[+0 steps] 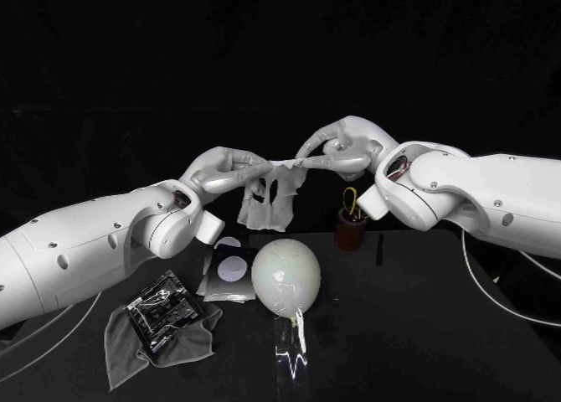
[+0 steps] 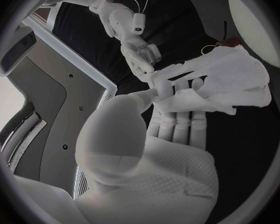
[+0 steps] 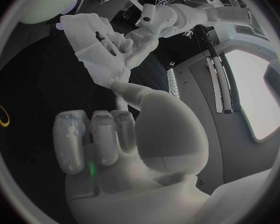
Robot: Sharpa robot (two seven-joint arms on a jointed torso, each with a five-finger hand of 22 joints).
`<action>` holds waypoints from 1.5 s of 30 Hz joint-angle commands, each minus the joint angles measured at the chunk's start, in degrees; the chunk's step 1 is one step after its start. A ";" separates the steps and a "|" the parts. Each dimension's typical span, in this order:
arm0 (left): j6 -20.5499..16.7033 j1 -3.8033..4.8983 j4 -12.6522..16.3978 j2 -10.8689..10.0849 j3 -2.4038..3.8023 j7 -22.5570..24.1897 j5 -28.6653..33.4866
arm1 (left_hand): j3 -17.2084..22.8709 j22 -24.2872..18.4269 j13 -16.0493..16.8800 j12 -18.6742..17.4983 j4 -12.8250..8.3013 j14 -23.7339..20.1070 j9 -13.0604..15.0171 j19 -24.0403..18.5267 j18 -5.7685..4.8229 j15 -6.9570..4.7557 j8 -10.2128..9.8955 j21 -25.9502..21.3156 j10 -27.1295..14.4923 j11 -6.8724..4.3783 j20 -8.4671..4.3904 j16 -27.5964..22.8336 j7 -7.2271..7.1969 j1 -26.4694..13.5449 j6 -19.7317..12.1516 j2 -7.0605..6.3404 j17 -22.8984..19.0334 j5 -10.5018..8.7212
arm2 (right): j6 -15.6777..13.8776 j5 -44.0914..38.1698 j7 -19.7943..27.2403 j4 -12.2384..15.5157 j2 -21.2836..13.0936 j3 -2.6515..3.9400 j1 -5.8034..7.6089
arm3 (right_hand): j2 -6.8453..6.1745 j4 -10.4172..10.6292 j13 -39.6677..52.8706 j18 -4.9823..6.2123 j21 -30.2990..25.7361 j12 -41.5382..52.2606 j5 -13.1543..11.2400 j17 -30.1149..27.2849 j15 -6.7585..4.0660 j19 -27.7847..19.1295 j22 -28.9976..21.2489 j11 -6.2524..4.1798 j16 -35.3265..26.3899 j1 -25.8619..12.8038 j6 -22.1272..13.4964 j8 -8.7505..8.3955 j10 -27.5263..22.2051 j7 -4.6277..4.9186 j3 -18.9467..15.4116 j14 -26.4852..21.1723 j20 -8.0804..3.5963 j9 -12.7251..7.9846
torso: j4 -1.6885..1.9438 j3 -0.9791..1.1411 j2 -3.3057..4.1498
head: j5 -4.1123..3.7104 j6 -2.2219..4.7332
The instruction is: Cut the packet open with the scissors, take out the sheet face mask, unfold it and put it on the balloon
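Observation:
The white sheet mask [image 1: 270, 199] hangs in the air above the table, stretched between my two hands. My left hand [image 1: 226, 170] pinches its left top corner and my right hand [image 1: 338, 151] pinches its right top corner. Eye and mouth slits show in the hanging sheet. In the left wrist view the mask [image 2: 236, 77] drapes over my left hand's fingers [image 2: 180, 92]; in the right wrist view the mask [image 3: 93, 45] runs from my right hand [image 3: 124, 134] to the other hand. The pale balloon [image 1: 286, 275] stands on the table below the mask. The opened packet [image 1: 230, 268] lies left of the balloon.
The yellow-handled scissors [image 1: 349, 201] stand in a dark cup [image 1: 351, 230] at the right, under my right arm. A clear plastic tray [image 1: 163, 306] rests on a grey cloth [image 1: 136, 345] at the front left. A dark slim stick [image 1: 378, 249] lies right of the cup.

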 commanded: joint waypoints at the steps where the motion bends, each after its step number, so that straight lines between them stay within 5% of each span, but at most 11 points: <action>1: -0.26 0.09 0.04 0.19 0.06 -0.15 -1.43 | 0.02 -0.90 -2.17 -3.91 -0.24 -1.37 0.33 -1.21 0.29 0.59 0.10 -1.48 -1.59 0.14 0.59 -2.01 0.49 0.67 -0.40 -0.40 -0.87 0.18 | -2.13 -5.50 -3.33 0.05 0.39 0.14 0.51 | -0.10 -0.01 15.10 -0.80 0.36 0.37 -0.19 15.05 0.07 6.12 15.09 0.23 0.20 -0.48 0.37 0.35 6.08 -0.14 0.43 5.99 -0.06 0.04 | 0.04 0.00 0.00 | -0.20 0.12; 6: -0.13 0.08 0.07 0.29 0.05 -0.89 -2.96 | -0.19 -2.58 -5.83 -10.01 -0.91 -2.76 0.86 -2.31 0.47 1.47 0.39 -3.96 -2.24 0.73 1.76 -4.91 0.86 1.13 -0.89 -1.69 -2.05 0.21 | -3.18 -6.73 -4.28 0.14 1.00 0.20 0.95 | -0.11 -0.05 15.10 -0.80 0.36 0.37 -0.22 15.05 0.07 6.12 15.09 0.22 0.20 -0.48 0.39 0.37 6.08 -0.15 0.47 5.99 -0.06 0.03 | 0.03 -0.01 0.05 | -0.20 0.19; 13: -1.02 0.08 -0.07 0.44 0.03 -2.17 -6.20 | -1.56 -5.95 -10.20 -17.43 -2.19 -5.30 0.42 -4.92 0.51 2.90 -0.65 -9.09 -3.73 2.00 3.65 -8.58 1.94 0.90 -1.54 -6.17 -3.40 0.22 | -4.76 -7.47 -5.05 0.38 1.52 0.28 1.16 | -0.10 -0.09 15.10 -0.80 0.36 0.37 -0.26 15.05 0.06 6.12 15.09 0.21 0.20 -0.48 0.41 0.39 6.08 -0.16 0.53 5.99 -0.07 0.03 | 0.06 -0.02 0.05 | -0.25 0.15; 18: -2.25 0.06 -0.54 0.56 -0.02 -2.95 -8.03 | -2.35 -7.87 -12.19 -20.63 -2.40 -6.11 -0.10 -5.07 0.70 3.50 -1.52 -11.65 -4.09 2.68 4.43 -10.12 2.43 0.54 -1.78 -7.79 -4.17 0.19 | -5.51 -7.62 -5.40 0.34 1.73 0.42 1.28 | -0.09 -0.15 15.10 -0.80 0.36 0.37 -0.27 15.05 0.05 6.12 15.09 0.20 0.20 -0.48 0.43 0.41 6.08 -0.17 0.61 5.99 -0.08 0.03 | -0.01 -0.02 0.06 | -0.25 0.14; 30: -3.32 -0.08 -1.75 1.37 -0.55 -6.18 -11.13 | -3.86 -12.17 -15.80 -26.37 -1.75 -9.58 -0.99 -7.57 0.22 5.45 -2.94 -17.91 -6.05 4.54 5.44 -15.46 3.78 -0.37 -2.78 -9.07 -6.67 0.11 | -5.87 -7.68 -6.07 0.76 1.69 0.60 1.45 | -0.11 -0.26 15.10 -0.80 0.36 0.37 -0.26 15.05 0.03 6.12 15.09 0.18 0.20 -0.48 0.47 0.45 6.08 -0.19 0.73 5.99 -0.09 0.03 | -0.02 -0.03 0.05 | -0.40 -0.05; 35: -3.40 -0.14 -1.91 1.58 -0.66 -7.11 -11.59 | -5.42 -14.78 -17.57 -28.82 -1.49 -11.18 -1.56 -9.13 -0.82 6.58 -3.76 -21.67 -7.15 5.47 5.56 -19.96 4.53 -0.32 -3.72 -9.62 -8.89 0.15 | -6.12 -7.68 -6.51 0.81 1.70 0.61 1.47 | -0.14 -0.34 15.10 -0.80 0.36 0.37 -0.23 15.05 0.02 6.12 15.09 0.16 0.20 -0.50 0.51 0.48 6.08 -0.20 0.82 5.99 -0.10 0.03 | 0.03 -0.01 0.05 | -0.46 -0.15; 38: -3.46 -0.16 -2.00 1.66 -0.72 -7.61 -11.72 | -6.67 -17.41 -19.02 -30.88 -1.43 -12.25 -2.06 -14.61 -2.01 7.47 -4.57 -25.67 -8.86 6.23 5.58 -23.44 5.10 0.06 -4.87 -9.75 -10.46 0.19 | -6.64 -7.72 -6.93 0.78 1.78 0.61 1.48 | -0.15 -0.40 15.10 -0.80 0.36 0.37 -0.17 15.05 0.01 6.12 15.09 0.15 0.20 -0.52 0.53 0.50 6.08 -0.21 0.89 5.99 -0.11 0.02 | 0.03 -0.01 0.05 | -0.46 -0.20; 45: -4.82 -0.45 -1.94 1.59 -0.97 -6.52 -12.03 | -8.14 -19.50 -20.92 -33.34 -1.73 -13.21 -2.52 -18.65 -3.22 8.43 -5.23 -28.69 -11.00 7.19 5.58 -27.47 5.73 1.29 -5.82 -9.48 -12.32 0.18 | -8.01 -8.07 -7.80 0.56 2.00 0.62 1.48 | -0.25 -0.63 15.10 -0.80 0.36 0.37 0.25 15.05 -0.03 6.12 15.09 0.12 0.20 -0.69 0.63 0.60 6.08 -0.24 1.24 5.99 -0.15 0.00 | 0.03 -0.01 0.05 | -0.67 -0.37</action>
